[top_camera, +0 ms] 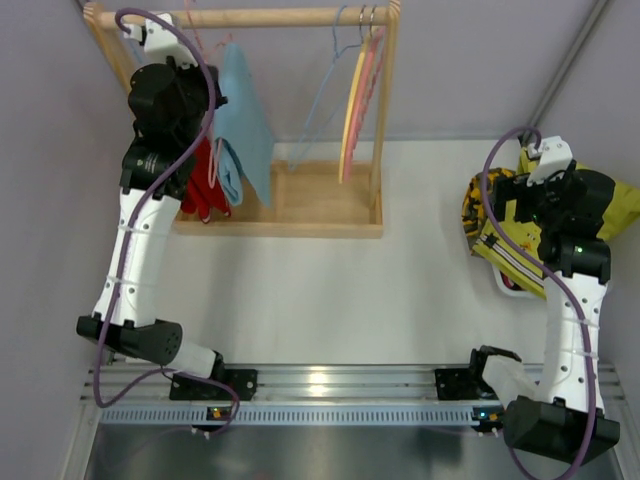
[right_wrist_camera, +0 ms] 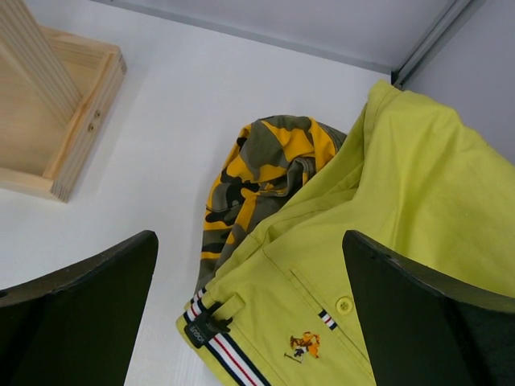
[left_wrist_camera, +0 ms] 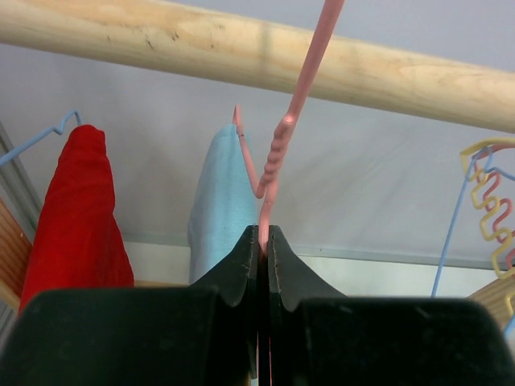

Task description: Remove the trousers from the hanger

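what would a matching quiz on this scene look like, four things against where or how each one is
Things:
1. left gripper
2. right gripper
3. red trousers
4. yellow-green trousers

States:
a. lying on the white basket
b. shut on the pink hanger
c. open
d. hanging on the rack

Pairs: 1-b, 2-c, 3-d, 4-a

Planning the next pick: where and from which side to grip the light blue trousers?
Probably the lower free edge: the light blue trousers hang as a flat sheet, easy to pinch. Come from the open middle of the rack; the red trousers crowd the other side.
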